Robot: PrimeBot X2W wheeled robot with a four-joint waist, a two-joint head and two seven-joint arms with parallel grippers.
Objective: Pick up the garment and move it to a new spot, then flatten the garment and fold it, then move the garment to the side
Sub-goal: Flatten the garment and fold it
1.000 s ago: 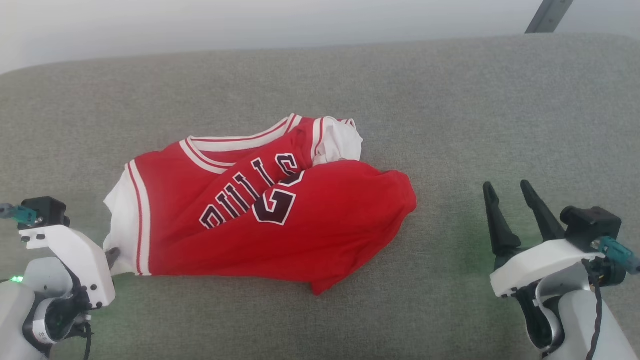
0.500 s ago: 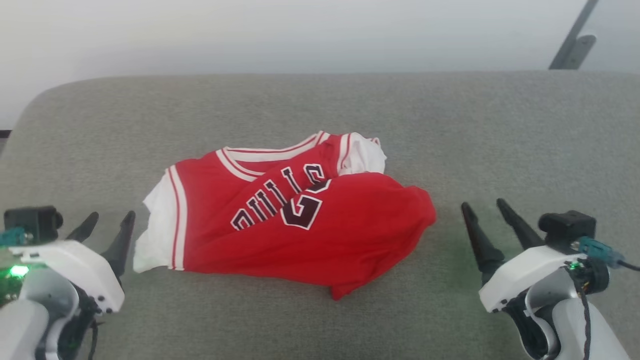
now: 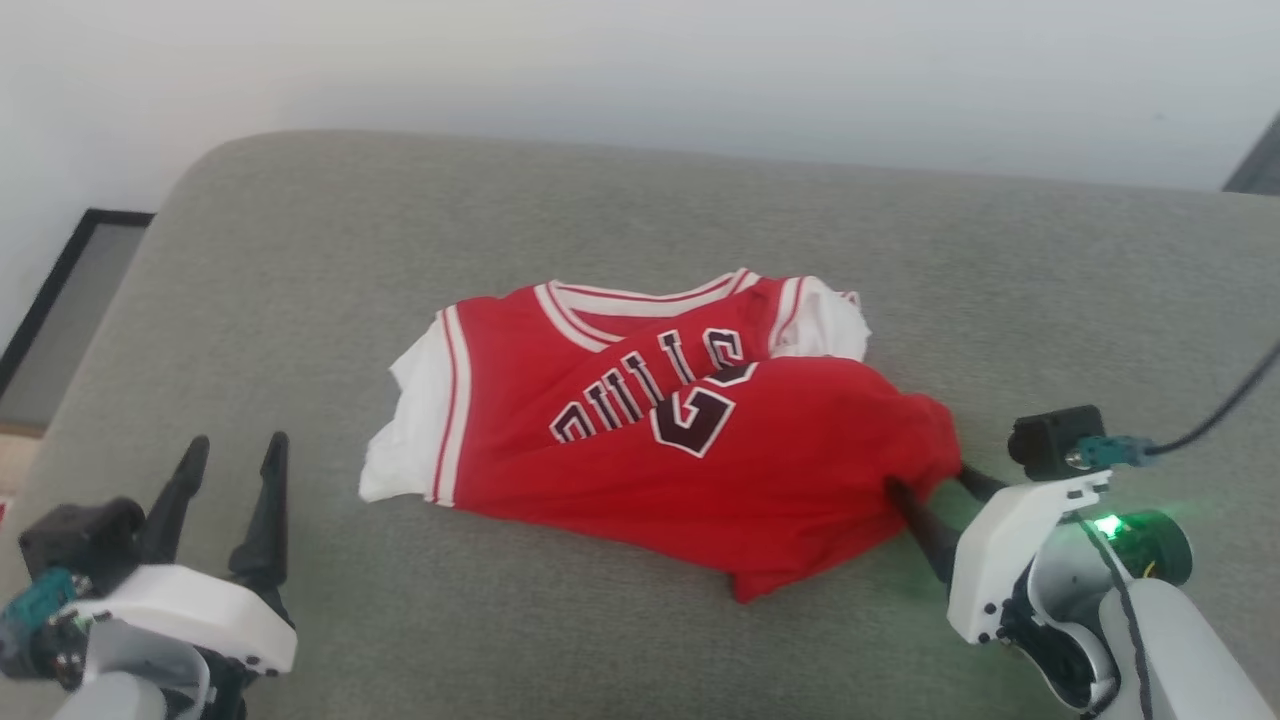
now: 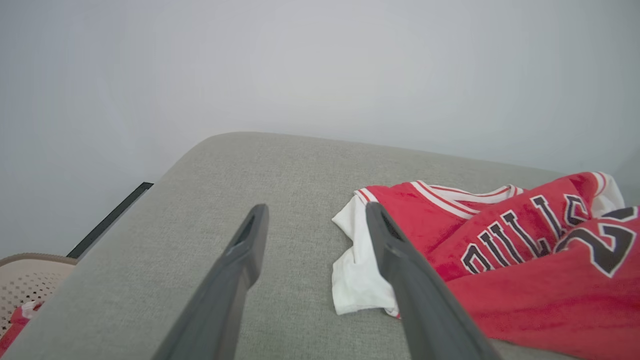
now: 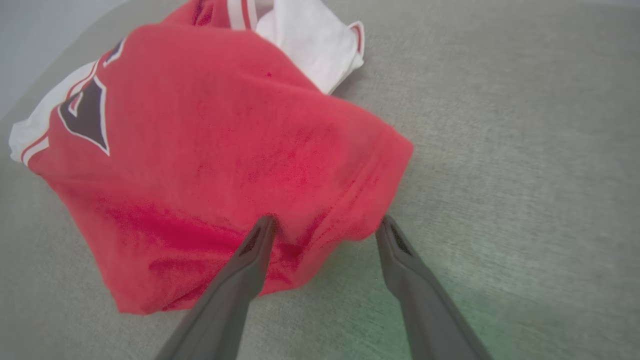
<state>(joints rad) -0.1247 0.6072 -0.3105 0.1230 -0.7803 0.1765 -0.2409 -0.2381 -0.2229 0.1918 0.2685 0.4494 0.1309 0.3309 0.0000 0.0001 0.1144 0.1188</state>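
The garment (image 3: 640, 470) lies crumpled on the grey cushion (image 3: 300, 250), red with white sleeves, striped collar and dark lettering facing up. A plain red fold covers its right half. My right gripper (image 3: 928, 480) is open at that fold's right edge; in the right wrist view the red cloth (image 5: 225, 140) bulges between the fingertips of the right gripper (image 5: 326, 221). My left gripper (image 3: 238, 440) stands open at the lower left, apart from the white sleeve (image 3: 415, 440). In the left wrist view the left gripper (image 4: 316, 207) has nothing between its fingers, and the garment (image 4: 525, 280) lies to its right.
The cushion's rounded far-left corner (image 3: 210, 160) drops off toward a pale wall. A dark-framed panel (image 3: 60, 300) stands on the left. A beige perforated basket (image 4: 30, 280) holding red cloth sits below the cushion's left edge. A black cable (image 3: 1220, 410) runs from my right wrist.
The head camera has swung, shifting the whole picture right. My left gripper has come away from the white sleeve and stands open. My right gripper has moved in to the red fold's edge.
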